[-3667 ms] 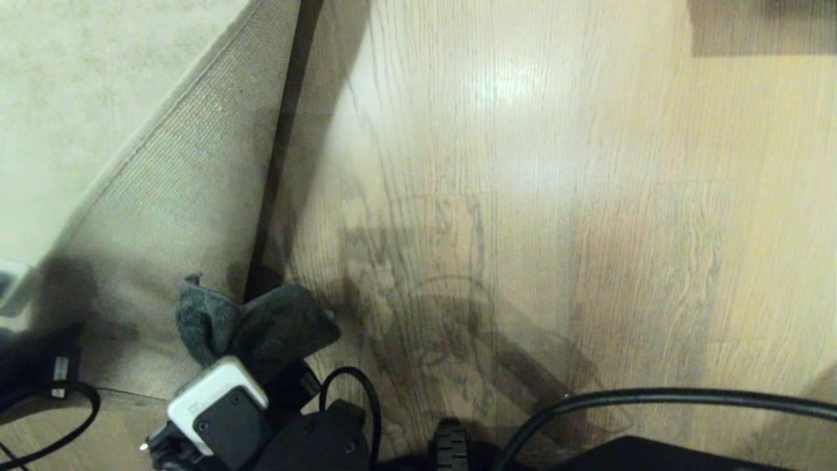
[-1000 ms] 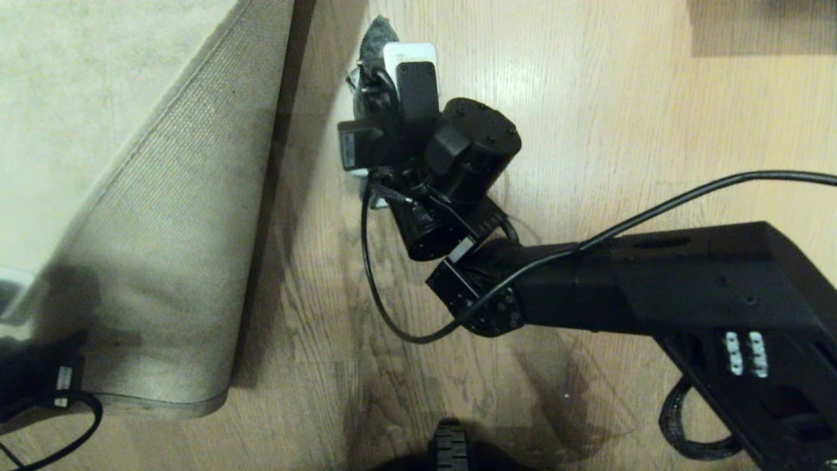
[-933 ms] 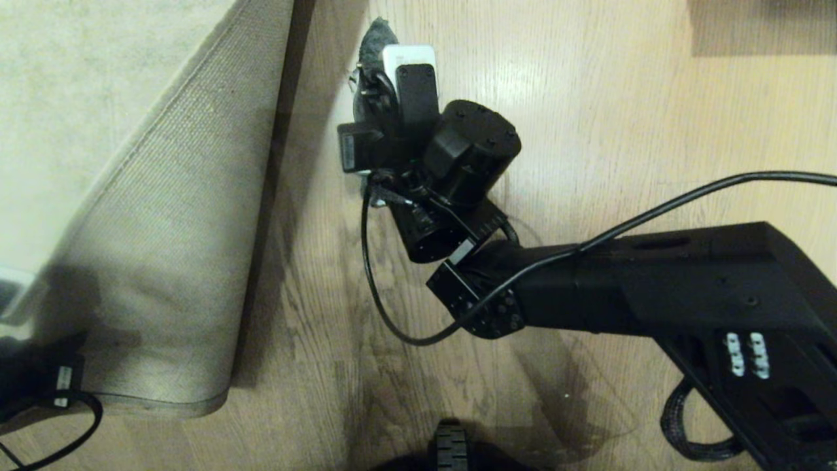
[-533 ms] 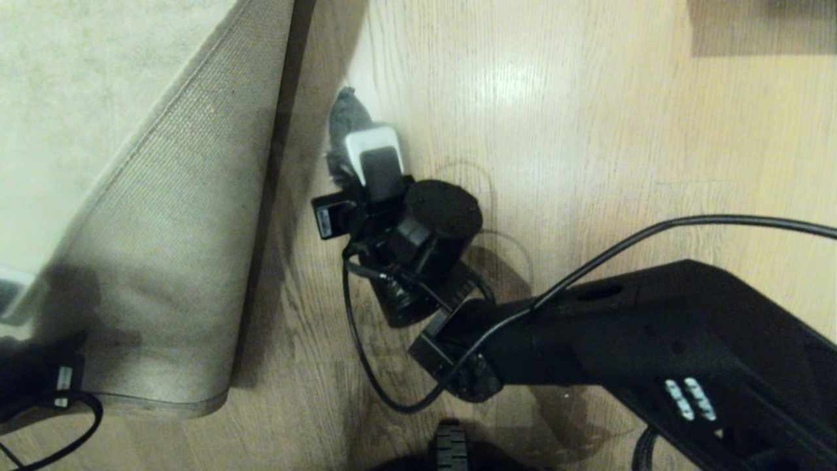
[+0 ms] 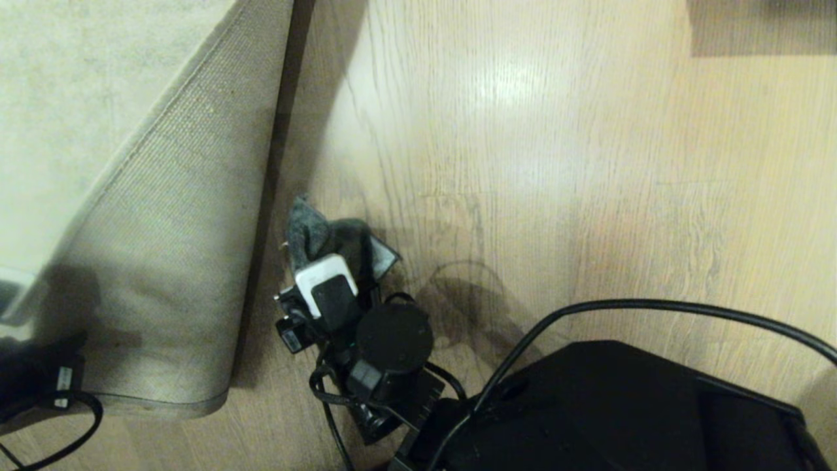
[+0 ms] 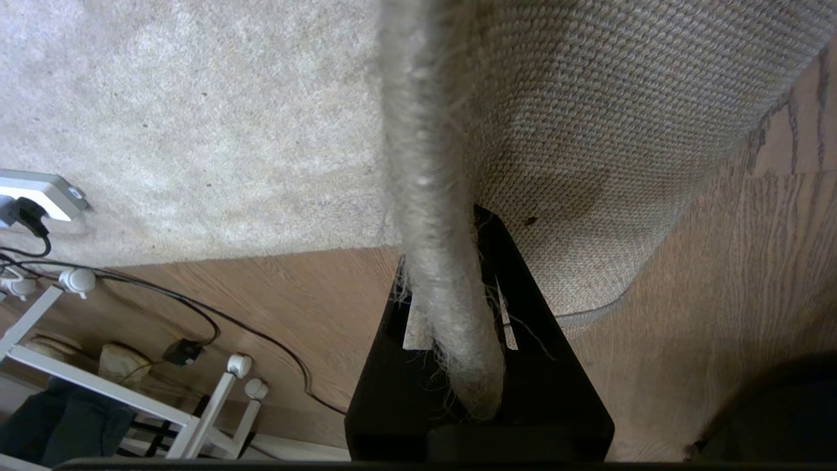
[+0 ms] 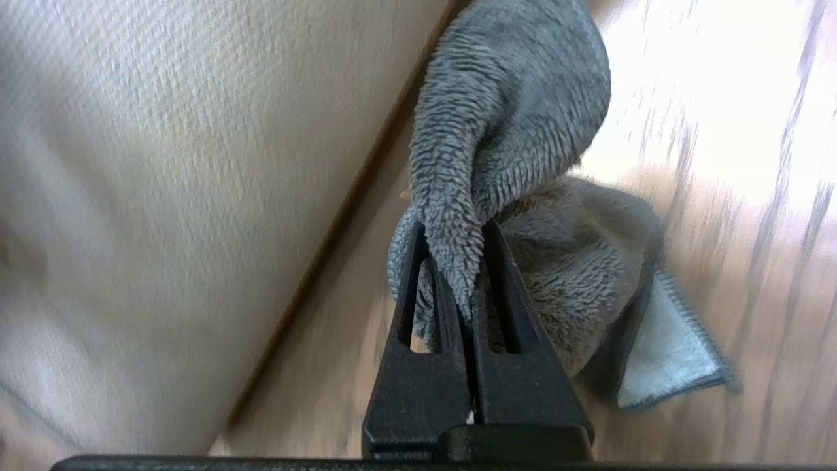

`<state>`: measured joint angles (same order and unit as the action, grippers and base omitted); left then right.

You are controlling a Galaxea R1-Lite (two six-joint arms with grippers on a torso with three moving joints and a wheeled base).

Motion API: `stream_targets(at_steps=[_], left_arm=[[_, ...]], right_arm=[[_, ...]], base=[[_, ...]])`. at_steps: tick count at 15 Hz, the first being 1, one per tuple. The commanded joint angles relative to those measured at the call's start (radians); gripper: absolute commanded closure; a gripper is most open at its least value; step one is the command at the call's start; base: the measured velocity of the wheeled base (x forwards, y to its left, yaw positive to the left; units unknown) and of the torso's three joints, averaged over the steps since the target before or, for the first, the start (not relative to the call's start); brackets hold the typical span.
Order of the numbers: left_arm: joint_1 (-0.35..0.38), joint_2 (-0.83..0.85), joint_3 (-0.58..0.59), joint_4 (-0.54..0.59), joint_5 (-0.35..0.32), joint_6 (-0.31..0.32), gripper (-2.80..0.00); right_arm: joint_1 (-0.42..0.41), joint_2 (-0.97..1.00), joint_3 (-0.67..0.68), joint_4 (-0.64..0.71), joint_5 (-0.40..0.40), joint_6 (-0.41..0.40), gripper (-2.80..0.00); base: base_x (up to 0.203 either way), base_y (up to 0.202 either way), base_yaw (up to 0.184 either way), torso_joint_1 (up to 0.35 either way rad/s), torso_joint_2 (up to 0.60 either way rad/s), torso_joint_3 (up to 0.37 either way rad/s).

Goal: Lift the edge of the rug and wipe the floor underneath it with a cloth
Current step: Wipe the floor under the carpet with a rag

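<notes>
The rug edge [image 6: 428, 163] is lifted and folded back, so its woven tan backing [image 5: 176, 248] faces up on the left. My left gripper [image 6: 444, 281] is shut on that edge near the corner, at the near left. The dark grey-green cloth [image 5: 312, 234] lies bunched on the wood-grain floor [image 5: 523, 163], right beside the raised rug. My right gripper [image 7: 454, 230] is shut on a fold of the cloth [image 7: 523, 131], whose pale corner [image 7: 667, 353] trails on the floor. In the head view the right wrist camera [image 5: 324, 284] hides the fingers.
The black right arm [image 5: 621, 405] and its cable [image 5: 654, 307] fill the near right. A white power strip [image 6: 39, 193] sits on the rug, with cables and white frame legs [image 6: 216, 399] beyond the rug's border. A dark shape [image 5: 765, 26] lies far right.
My right arm has pulled back toward me along the lifted rug, dragging the cloth over the floor. The left gripper and the rug have stayed still.
</notes>
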<state>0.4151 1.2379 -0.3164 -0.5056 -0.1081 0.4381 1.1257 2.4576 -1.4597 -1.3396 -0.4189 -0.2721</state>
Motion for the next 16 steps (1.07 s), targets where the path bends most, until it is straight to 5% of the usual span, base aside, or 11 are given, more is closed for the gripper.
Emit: stream_targets(at_steps=[1, 9, 16], left_arm=[[0.001, 0.0, 0.0, -0.004, -0.001, 0.002, 0.0], [0.001, 0.002, 0.0, -0.002, -0.001, 0.0, 0.0], [-0.001, 0.005, 0.002, 0.002, -0.001, 0.001, 0.0]], right_arm=[[0.023, 0.016, 0.072, -0.039, -0.003, 0.001, 0.0], [0.14, 0.02, 0.176, -0.07, -0.001, 0.038, 0.0], [0.081, 0.149, 0.044, -0.082, -0.001, 0.064, 0.0]], base=[[0.0, 0.0, 0.0, 0.0, 0.0, 0.0], [0.0, 0.0, 0.0, 0.0, 0.0, 0.0], [0.0, 0.0, 0.0, 0.0, 0.0, 0.0]])
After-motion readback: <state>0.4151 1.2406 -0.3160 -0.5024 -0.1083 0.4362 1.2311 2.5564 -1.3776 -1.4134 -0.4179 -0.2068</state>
